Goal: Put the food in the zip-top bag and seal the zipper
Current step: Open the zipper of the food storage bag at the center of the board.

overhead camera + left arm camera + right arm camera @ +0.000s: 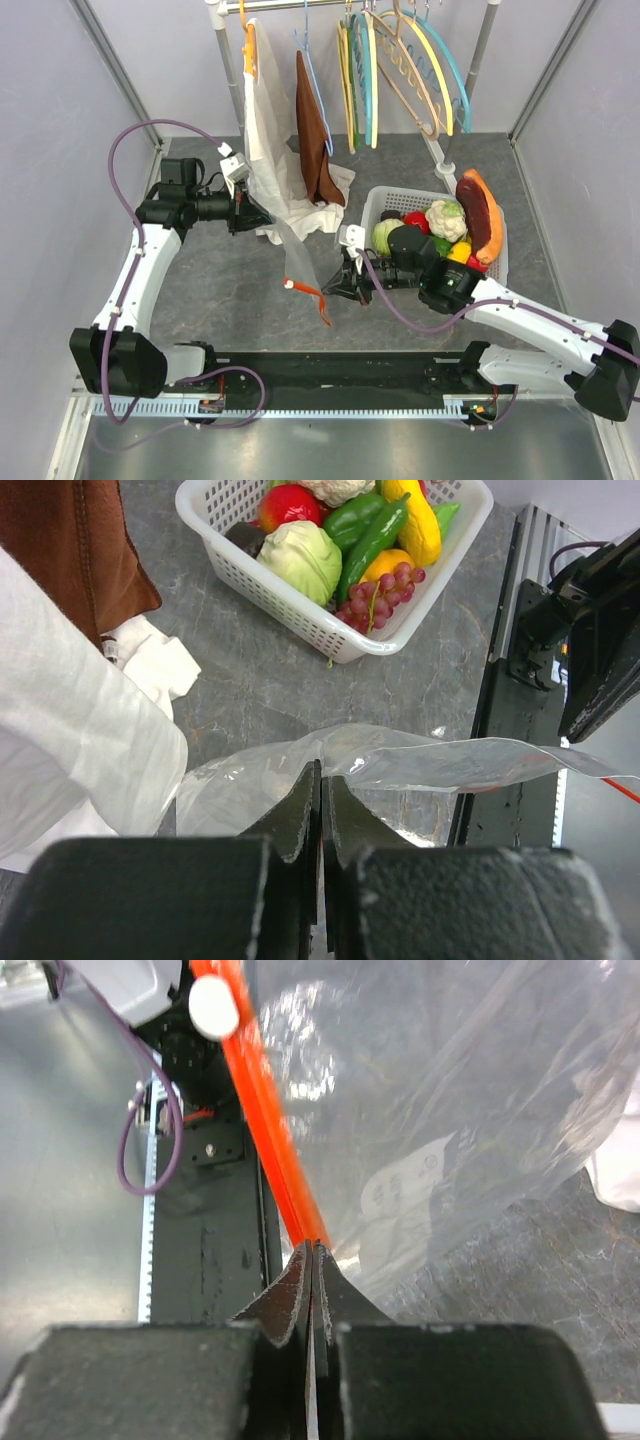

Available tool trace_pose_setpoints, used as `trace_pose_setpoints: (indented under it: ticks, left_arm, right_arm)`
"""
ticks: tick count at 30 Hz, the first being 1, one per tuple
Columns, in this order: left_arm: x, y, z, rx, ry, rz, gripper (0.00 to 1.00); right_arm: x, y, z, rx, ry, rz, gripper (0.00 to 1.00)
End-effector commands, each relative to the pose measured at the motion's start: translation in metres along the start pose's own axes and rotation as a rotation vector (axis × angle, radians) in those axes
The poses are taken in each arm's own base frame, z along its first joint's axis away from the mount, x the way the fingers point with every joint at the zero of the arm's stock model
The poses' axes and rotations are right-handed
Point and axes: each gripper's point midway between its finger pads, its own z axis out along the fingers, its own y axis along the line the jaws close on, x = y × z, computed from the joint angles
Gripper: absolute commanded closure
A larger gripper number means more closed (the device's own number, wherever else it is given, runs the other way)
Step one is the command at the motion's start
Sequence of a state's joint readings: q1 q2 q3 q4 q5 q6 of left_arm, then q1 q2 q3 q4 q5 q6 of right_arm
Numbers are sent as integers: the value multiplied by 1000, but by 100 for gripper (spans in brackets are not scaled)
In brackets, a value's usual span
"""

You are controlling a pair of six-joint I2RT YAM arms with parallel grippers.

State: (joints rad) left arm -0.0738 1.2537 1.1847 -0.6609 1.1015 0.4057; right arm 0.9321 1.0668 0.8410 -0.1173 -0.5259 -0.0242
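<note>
The clear zip-top bag (298, 255) hangs stretched between both arms above the grey table. My left gripper (322, 770) is shut on the bag's (420, 760) crinkled edge at its far end. My right gripper (313, 1247) is shut on the orange-red zipper (262, 1110) at the bag's near end. A white slider tab (213, 1007) sits further along the strip. The food (447, 220) lies piled in the white slotted basket (385, 192) to the right, none of it in the bag. In the left wrist view I see a cabbage (305, 562), a red fruit (290, 502), green peppers and grapes (380, 592).
A clothes rack at the back holds a white garment (265, 150), a brown garment (315, 130) and several coloured hangers (410, 70). The white cloth pools on the table by my left gripper. The black base rail (340, 370) runs along the near edge.
</note>
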Motion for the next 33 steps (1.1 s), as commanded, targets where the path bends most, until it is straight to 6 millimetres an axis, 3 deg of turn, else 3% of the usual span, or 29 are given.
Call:
trace_pose_setpoints:
  ticks: [1,2,5,9,13,16,18,21,25,27,28,30,31,33]
  left_arm:
    - [-15,-2,0,22,-32,-34,98]
    - [-15,-2,0,21,-32,-40,98]
    - [-11,-4,1,29,-24,-56,98]
    - [-7,-5,1,43,-23,-77,98]
    - [-6,0,4,44,-15,-101,98]
    - [-6,1,5,43,-14,-115,98]
    - [-7,4,6,41,-11,-140,98]
    - [-8,5,6,38,-10,-162,98]
    - [-6,7,7,31,-3,-187,98]
    - [-6,5,7,39,-6,-183,98]
    - [-6,4,7,42,-7,-183,98]
    - [-6,2,6,45,-9,-180,98]
    - [-6,3,6,43,-9,-174,98]
    - [-6,1,6,53,-11,-176,98]
  right_arm:
    - [-52,-7,-3,66,-142,39,100]
    - [-54,-9,-3,81,-150,41,80]
    - [-48,-15,-9,130,-133,23,2]
    - [-18,-10,-18,101,-71,-126,2]
    - [-2,-12,-21,115,-65,-190,2]
    - [-5,-27,-11,188,-27,-157,2]
    - [-18,-31,-7,214,-44,-157,2]
    - [-26,-29,0,213,-62,-155,2]
    - [-22,-22,12,195,-36,-169,4]
    - [-21,-27,16,213,-35,-157,22]
    - [-20,-29,20,214,-27,-148,40]
    - [-23,-31,23,222,-38,-125,63]
    - [-23,-30,26,221,-40,-93,84]
    - [-27,-31,28,228,-51,-64,100]
